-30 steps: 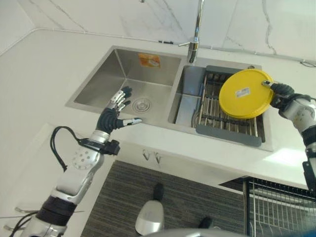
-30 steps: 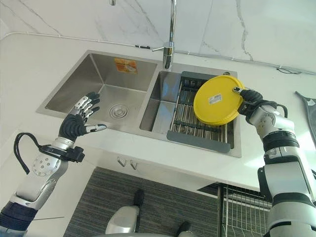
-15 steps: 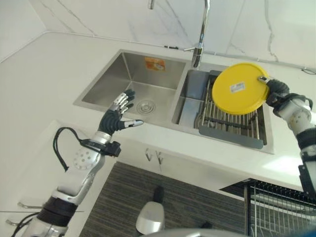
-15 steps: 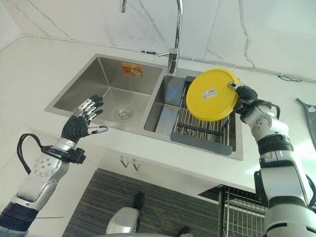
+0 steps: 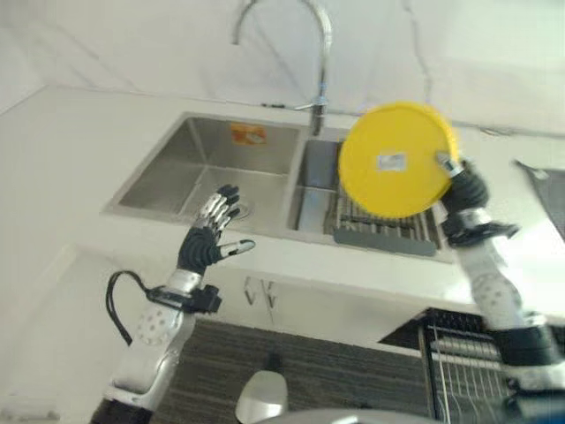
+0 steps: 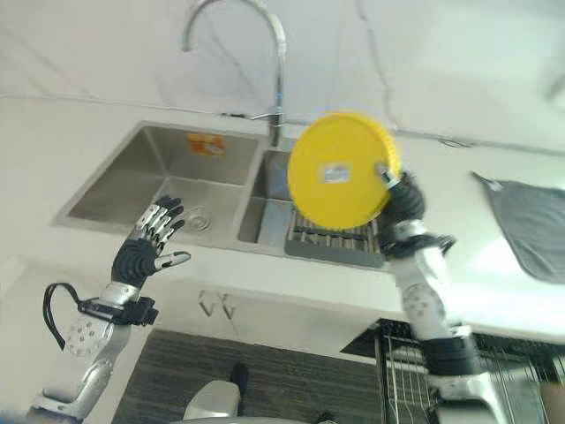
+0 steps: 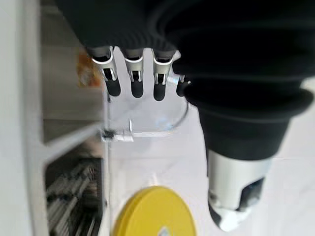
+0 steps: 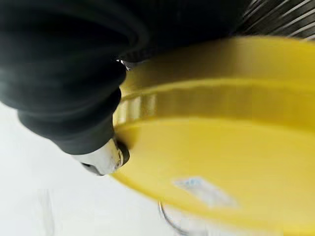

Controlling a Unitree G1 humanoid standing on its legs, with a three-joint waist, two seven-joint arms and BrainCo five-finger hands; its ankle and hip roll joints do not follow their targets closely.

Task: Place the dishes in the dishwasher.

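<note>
Left eye view: my right hand (image 5: 465, 187) holds the yellow plate (image 5: 395, 159) by its right edge, fingers curled round the rim, with the plate upright and raised above the rack (image 5: 380, 219) in the right basin of the sink (image 5: 177, 177). My left hand (image 5: 207, 237) hovers over the counter edge in front of the left basin, fingers straight and spread, thumb out, holding nothing. Right eye view: same layout; a grey cloth (image 6: 525, 221) lies on the counter (image 6: 53, 115) to the right, and the tap (image 6: 265, 62) arches up to the left of the plate. Left wrist view: I see straight fingers (image 7: 133, 78) apart, with the plate beyond them. Right wrist view: the thumb (image 8: 106, 157) presses on the plate's rim.
</note>
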